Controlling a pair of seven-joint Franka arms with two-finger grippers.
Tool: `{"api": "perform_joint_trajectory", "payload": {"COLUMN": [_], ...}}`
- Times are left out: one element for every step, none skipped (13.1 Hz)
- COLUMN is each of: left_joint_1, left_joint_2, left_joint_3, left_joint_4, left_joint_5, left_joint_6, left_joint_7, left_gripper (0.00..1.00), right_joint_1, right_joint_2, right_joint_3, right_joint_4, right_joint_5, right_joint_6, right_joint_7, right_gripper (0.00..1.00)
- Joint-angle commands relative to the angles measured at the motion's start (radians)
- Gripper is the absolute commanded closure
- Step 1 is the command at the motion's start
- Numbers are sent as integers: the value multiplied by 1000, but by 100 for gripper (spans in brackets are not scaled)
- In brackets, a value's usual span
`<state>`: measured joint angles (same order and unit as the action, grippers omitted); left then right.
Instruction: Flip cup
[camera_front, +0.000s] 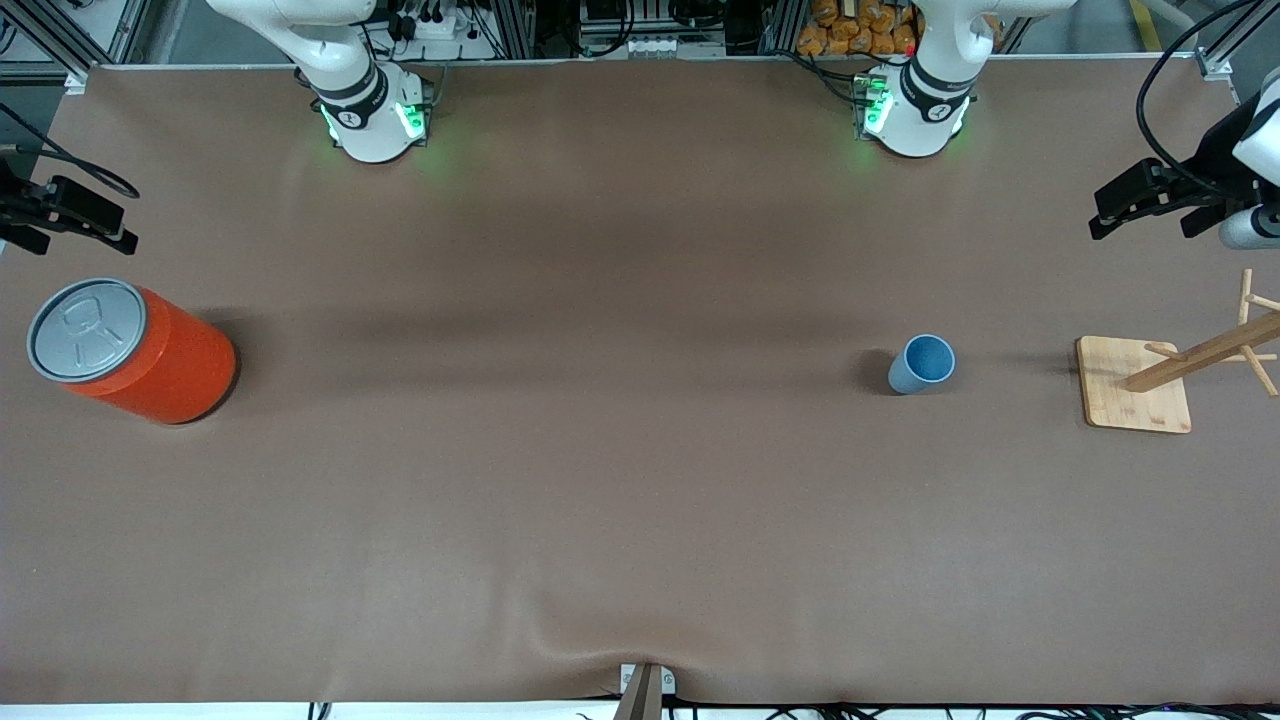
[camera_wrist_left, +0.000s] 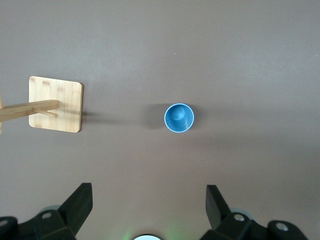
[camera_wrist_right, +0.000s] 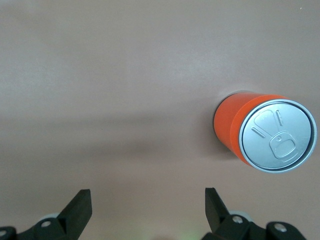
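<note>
The cup (camera_front: 921, 364) stands upright, mouth up, on the counter (camera_front: 600, 500) toward the left arm's end, near a wooden rack (camera_front: 1135, 385). The left pincer (camera_wrist_left: 149, 200) hangs above the counter, fingers apart, empty. The right pincer (camera_wrist_right: 148, 202) hangs likewise, apart, near the orange can (camera_wrist_right: 265, 135).

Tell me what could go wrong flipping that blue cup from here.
The cup is small, tapered and standing mouth up, so the open left gripper may pinch it off-centre and knock it over. The wooden rack stands beside it toward the left arm's end and could be bumped. The open right gripper waits above the table by the orange can.
</note>
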<state>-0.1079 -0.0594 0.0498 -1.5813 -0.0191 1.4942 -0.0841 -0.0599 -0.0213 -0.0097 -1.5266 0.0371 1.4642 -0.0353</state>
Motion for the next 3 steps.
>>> {"api": "perform_joint_trajectory", "payload": {"left_joint_1": [-1,0,0], "left_joint_2": [13,13,13], "left_joint_3": [-5,-5,-5], "left_joint_4": [20,21,21], "left_joint_5": [7,7,5], "left_joint_6": [-12,-12,-12], "left_joint_7": [-5,-5,-5], "left_gripper": [0,0,0], "right_joint_1": [-12,-17,-26], "right_joint_2": [-15,-15,-15], "right_joint_3": [7,5,7], "right_joint_4": [2,2,2], "right_joint_5": [-10,-10,-10], "right_joint_6": [-10,-10,-10], "right_joint_7": [-11,-11,-12], "right_gripper": [0,0,0]}}
